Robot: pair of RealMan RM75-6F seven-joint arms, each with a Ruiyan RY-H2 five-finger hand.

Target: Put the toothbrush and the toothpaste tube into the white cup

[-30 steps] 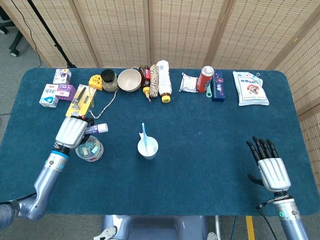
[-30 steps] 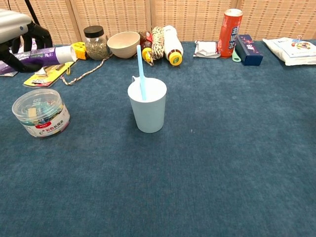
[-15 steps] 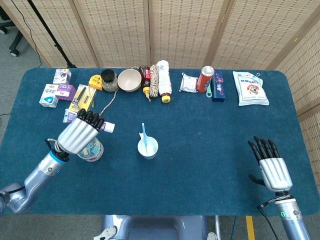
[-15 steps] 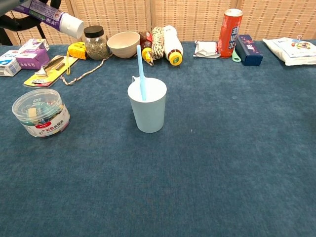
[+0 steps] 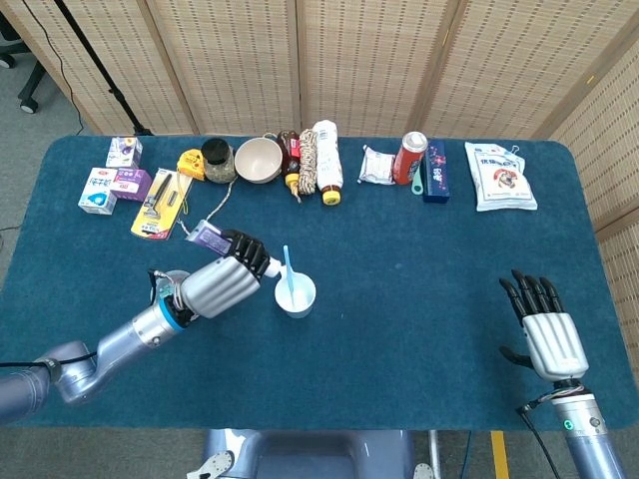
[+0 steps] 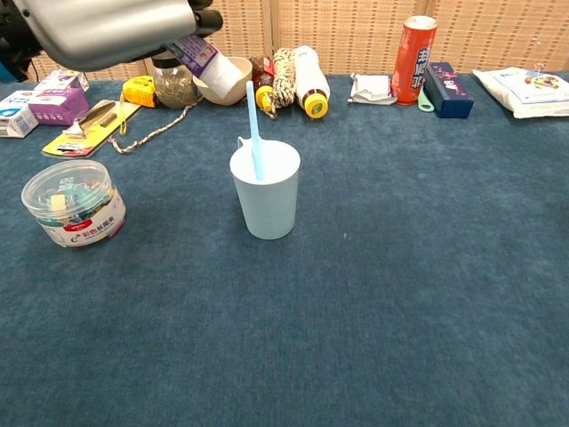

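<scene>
The white cup point(image 5: 296, 295) point(image 6: 266, 196) stands mid-table with the light-blue toothbrush point(image 5: 288, 269) point(image 6: 253, 124) upright inside it. My left hand point(image 5: 222, 283) point(image 6: 111, 31) hovers just left of the cup and grips the purple-and-white toothpaste tube point(image 5: 208, 237) point(image 6: 203, 58), whose capped end points toward the cup. Near the table's front right corner my right hand point(image 5: 547, 334) hovers with its fingers apart and nothing in it; the chest view does not show it.
A clear tub of coloured clips point(image 6: 74, 204) stands left of the cup. Along the back edge are small boxes point(image 5: 112, 185), a razor card point(image 5: 158, 202), a jar point(image 6: 172, 77), a bowl point(image 5: 259, 159), bottles point(image 5: 326, 160), a red can point(image 5: 410, 158) and a snack bag point(image 5: 501, 177).
My left hand has lifted the toothpaste tube from beside the clip tub and carried it rightward, up next to the cup. The right hand stayed still.
</scene>
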